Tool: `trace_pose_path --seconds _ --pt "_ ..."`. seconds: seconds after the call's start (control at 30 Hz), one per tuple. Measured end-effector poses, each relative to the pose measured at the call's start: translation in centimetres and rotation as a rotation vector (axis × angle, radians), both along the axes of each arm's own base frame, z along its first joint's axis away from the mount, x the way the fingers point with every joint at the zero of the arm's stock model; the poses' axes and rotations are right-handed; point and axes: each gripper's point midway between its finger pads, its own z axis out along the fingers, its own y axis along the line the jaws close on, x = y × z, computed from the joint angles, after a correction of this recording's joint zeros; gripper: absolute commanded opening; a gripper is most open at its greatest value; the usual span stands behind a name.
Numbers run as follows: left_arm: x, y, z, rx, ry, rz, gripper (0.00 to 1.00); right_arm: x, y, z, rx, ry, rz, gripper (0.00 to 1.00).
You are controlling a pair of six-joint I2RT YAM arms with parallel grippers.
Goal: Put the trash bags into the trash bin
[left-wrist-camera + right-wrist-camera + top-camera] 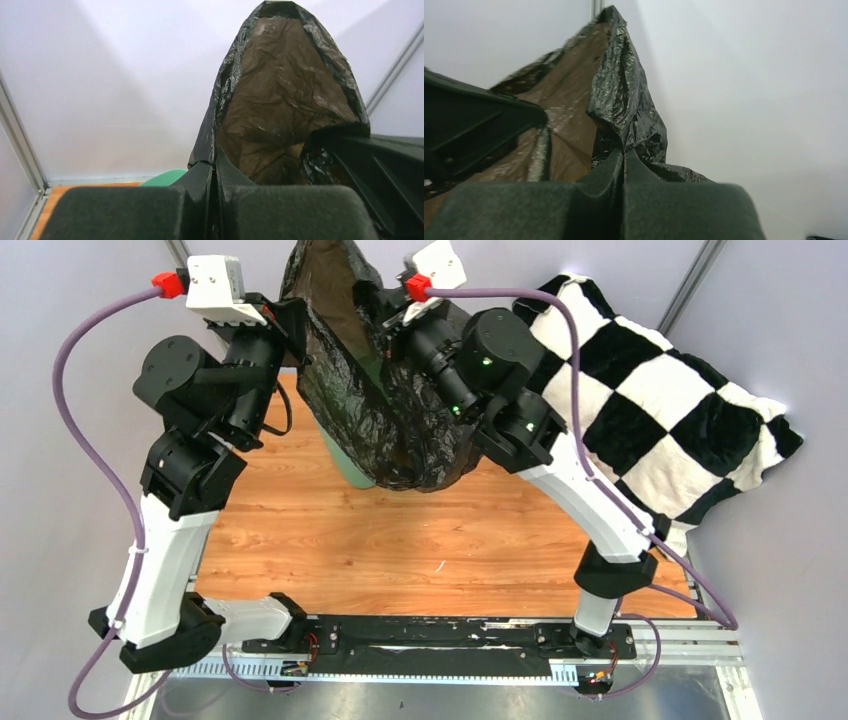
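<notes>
Step in hand: presentation of the trash bag (395, 410) above the trash bin (342, 462), its mouth held apart between the two arms. Left gripper (215, 170): fingers closed to a thin seam, pinching one edge of the bag's rim. Right gripper (624, 161): likewise clamped tight on the opposite edge, with crinkled film bunched just above the pads. Bag: raised at the far side of the table (400, 540), hanging slack, its lower end draped across the bin so that only a sliver of mint-green wall shows. Bin: opening hidden. Checkered cushion (650, 400): right of the bag, apart from it. Next move, by judgement: open the right gripper and close it again on the rim, with the bag still held up above the bin.
</notes>
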Motion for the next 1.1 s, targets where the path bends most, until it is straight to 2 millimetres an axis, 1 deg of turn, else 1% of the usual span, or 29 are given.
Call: trace_pose_path --seconds 0.13,0.27,0.37,0.47,0.6,0.63,0.7,0.77,0.83,0.9,1.0,1.1 --pt "2.5 1.6 -1.6 -0.015 0.037 0.034 0.00 0.6 2.6 -1.0 -0.018 -0.010 0.045 0.00" --pt "4.9 3.3 -2.8 -0.050 0.073 0.063 0.00 1.0 4.2 -1.4 -0.019 -0.025 0.087 0.00" --pt "6.7 4.7 -4.3 -0.076 0.113 0.086 0.00 1.6 4.8 -1.5 -0.004 -0.025 0.112 0.00" --pt "8.6 6.2 -6.3 -0.110 0.168 0.107 0.00 2.7 5.0 -1.5 0.020 -0.019 0.130 0.00" --pt "10.8 8.1 -8.9 -0.145 0.244 0.145 0.00 3.6 5.4 -1.8 0.036 -0.008 0.150 0.00" --pt "11.3 8.6 -9.6 -0.156 0.264 0.159 0.00 3.7 5.6 -2.0 0.039 -0.006 0.158 0.03" --pt "12.0 9.6 -10.9 -0.171 0.299 0.183 0.00 3.7 6.0 -2.2 0.042 0.000 0.174 0.18" --pt "12.4 10.1 -11.7 -0.181 0.326 0.198 0.00 3.7 6.2 -2.3 0.043 0.006 0.181 0.42" --pt "12.8 10.5 -12.5 -0.188 0.349 0.208 0.00 3.6 6.2 -2.5 0.042 0.016 0.186 0.63" --pt "13.0 10.6 -13.3 -0.192 0.374 0.215 0.00 3.5 6.2 -2.9 0.031 0.033 0.191 0.77" --pt "13.3 10.9 -14.3 -0.195 0.405 0.225 0.00 3.3 6.1 -4.2 -0.003 0.077 0.200 0.87" --pt "13.9 11.3 -15.4 -0.195 0.446 0.240 0.00 2.7 5.6 -5.0 -0.035 0.117 0.217 0.90"
